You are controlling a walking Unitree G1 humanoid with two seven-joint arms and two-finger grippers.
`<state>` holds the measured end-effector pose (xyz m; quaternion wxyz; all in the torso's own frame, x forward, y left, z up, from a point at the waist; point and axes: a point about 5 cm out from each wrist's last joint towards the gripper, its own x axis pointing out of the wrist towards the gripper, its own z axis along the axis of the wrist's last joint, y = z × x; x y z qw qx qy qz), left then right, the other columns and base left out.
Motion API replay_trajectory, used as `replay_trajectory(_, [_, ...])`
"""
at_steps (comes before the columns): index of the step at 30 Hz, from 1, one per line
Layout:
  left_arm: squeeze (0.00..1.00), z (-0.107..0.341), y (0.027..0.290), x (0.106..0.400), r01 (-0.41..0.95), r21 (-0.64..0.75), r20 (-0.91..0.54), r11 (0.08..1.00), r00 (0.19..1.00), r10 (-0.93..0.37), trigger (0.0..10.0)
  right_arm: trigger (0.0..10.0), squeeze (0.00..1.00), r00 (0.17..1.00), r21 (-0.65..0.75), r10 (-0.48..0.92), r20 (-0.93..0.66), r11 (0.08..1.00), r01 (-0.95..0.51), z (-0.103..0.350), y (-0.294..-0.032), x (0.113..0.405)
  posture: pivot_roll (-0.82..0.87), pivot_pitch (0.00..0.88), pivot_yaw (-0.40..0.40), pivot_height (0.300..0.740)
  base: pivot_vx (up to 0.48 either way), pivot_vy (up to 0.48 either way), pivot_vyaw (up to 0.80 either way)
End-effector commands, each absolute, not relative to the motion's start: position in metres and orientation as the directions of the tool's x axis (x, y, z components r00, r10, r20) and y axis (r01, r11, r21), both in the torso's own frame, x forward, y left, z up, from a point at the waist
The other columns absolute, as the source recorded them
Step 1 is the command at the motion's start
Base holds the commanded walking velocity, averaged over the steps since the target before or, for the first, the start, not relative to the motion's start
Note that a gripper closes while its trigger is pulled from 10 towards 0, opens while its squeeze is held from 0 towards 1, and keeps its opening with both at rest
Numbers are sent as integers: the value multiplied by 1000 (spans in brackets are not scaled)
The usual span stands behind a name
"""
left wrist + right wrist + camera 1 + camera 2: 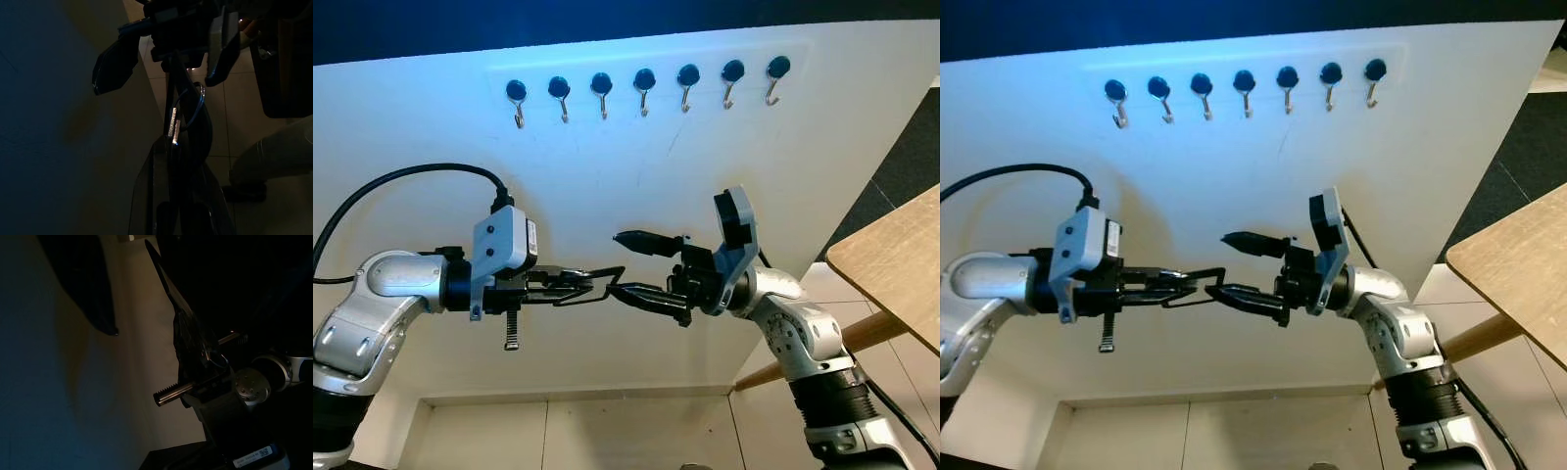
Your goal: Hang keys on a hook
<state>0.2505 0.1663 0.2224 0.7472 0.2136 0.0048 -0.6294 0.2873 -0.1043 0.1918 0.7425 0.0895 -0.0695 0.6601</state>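
Left tool (597, 284) pinches the keys (570, 286) (mostly hidden by its fingers); right tool (625, 264) spread, below the hooks (644, 83).

Both silver arms are raised in front of the body, bent at the elbow, forearms reaching inward so the two tools meet near the middle. The left tool (597, 282) lies roughly level, pointing right, its long black fingers closed together. The right tool (622, 264) points left toward it with fingers spread wide, one finger (646, 240) above and one below, the lower finger's tip just beside the left tool's fingertips. A black cable loops from the left wrist.
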Motion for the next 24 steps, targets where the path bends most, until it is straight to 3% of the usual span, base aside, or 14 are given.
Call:
replay_trajectory(1, [0, 223, 166, 251, 943, 315, -287, 104, 199, -937, 10000, 4392, 0, 97, 38, 974, 204, 91, -995, 190, -100, 284, -73, 82, 78, 740, 0, 0, 0])
replay_trajectory(2, [0, 223, 166, 252, 944, 315, -287, 102, 197, -937, 10000, 4392, 0, 98, 37, 974, 204, 92, -995, 190, -100, 284, -73, 82, 78, 740, 0, 0, 0])
replay_trajectory(3, [0, 223, 166, 252, 944, 314, -287, 98, 193, -938, 10000, 0, 0, 100, 37, 972, 212, 95, -995, 190, -100, 284, -73, 82, 78, 740, 0, 0, 0])
replay_trajectory(24, [0, 224, 161, 250, 947, 316, -293, 63, 161, -943, 10000, 0, 0, 50, 55, 975, 215, 39, -998, 188, -94, 278, -77, 75, 76, 740, 0, 0, 0])
